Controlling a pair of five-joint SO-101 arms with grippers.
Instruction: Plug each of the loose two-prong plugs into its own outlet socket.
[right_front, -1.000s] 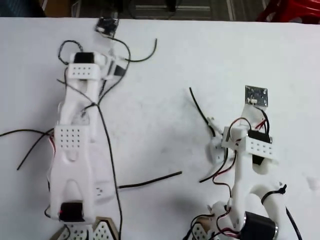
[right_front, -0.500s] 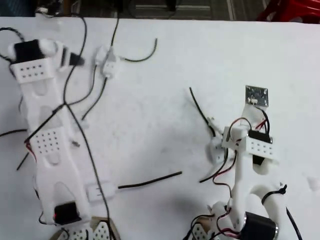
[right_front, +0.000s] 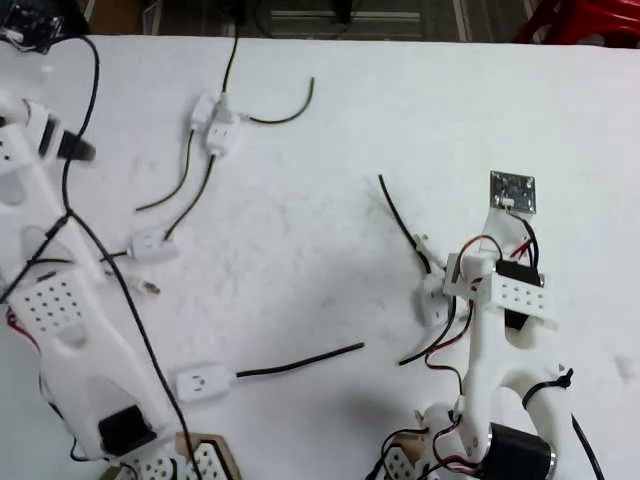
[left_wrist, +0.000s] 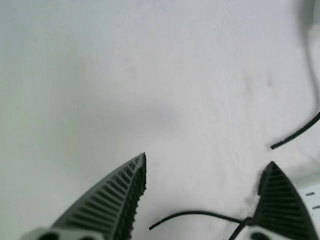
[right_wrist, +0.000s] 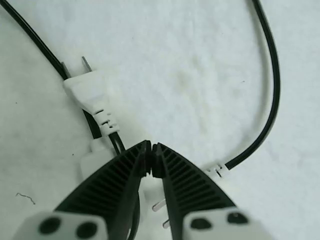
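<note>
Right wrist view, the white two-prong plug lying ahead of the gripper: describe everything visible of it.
The white plug looks like moulded plastic. It has a flat body with two bare metal prongs at one end and a ribbed collar at the other. There its black cord leaves and runs under the right gripper, whose tips are shut just beyond the collar, clear of the body. The plug lies flat and unplugged on the white table. A second black cable passes against one side of it.

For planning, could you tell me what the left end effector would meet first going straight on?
Most likely the bare table; the left end effector is open and nothing lies straight ahead of its tips, though depth is unclear.
</note>
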